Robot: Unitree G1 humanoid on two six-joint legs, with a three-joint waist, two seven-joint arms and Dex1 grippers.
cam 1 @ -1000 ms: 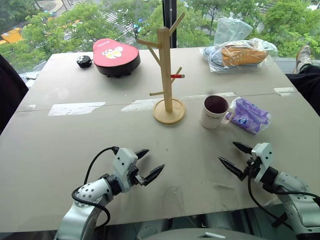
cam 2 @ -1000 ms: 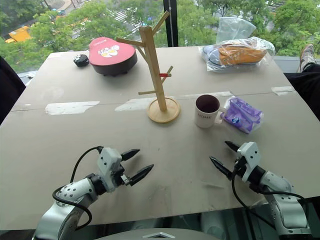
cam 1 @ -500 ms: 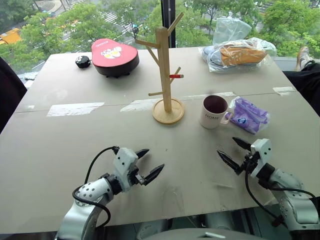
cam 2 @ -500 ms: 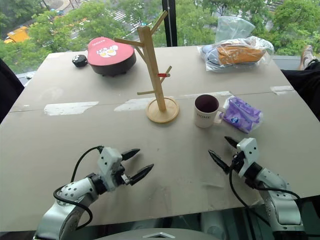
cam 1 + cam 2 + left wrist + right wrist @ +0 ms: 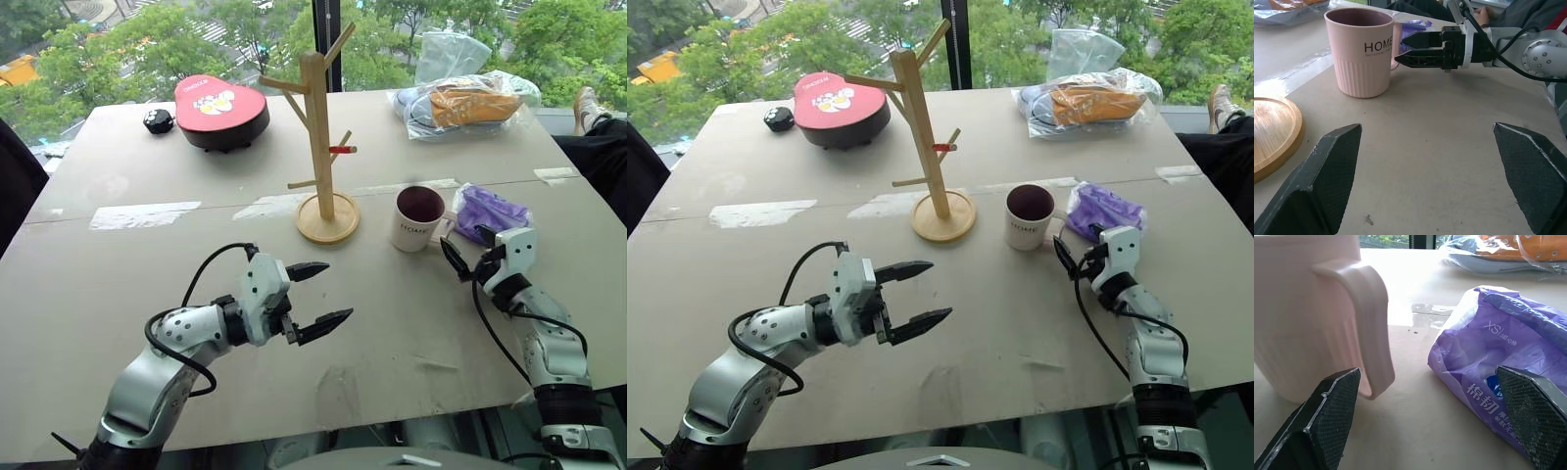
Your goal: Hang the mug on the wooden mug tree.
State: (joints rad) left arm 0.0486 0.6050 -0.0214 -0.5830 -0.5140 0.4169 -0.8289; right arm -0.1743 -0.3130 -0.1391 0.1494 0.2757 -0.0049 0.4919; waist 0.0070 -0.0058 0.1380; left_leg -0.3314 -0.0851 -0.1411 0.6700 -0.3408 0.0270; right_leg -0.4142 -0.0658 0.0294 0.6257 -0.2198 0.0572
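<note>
Standing upright on the table (image 5: 118, 294), the mug (image 5: 418, 217) is sitting just to the right of the mug tree (image 5: 321, 147), its handle turned toward the purple packet (image 5: 490, 211) beside it. The tree's round base is resting on the table near the middle, its red-tipped peg pointing toward the mug's side. The right gripper (image 5: 468, 249) is hovering right next to the handle with its fingers spread wide; in its wrist view one fingertip (image 5: 1327, 416) is sitting just by the handle loop and the other in front of the packet, though whether anything is touching is hard to judge. The left gripper (image 5: 319, 294) is hanging above the table's near part, fingers spread and holding nothing, pointing toward the mug. A red-lidded dark box (image 5: 220, 111) and a plastic-wrapped bundle (image 5: 470, 103) are lying at the far side.
</note>
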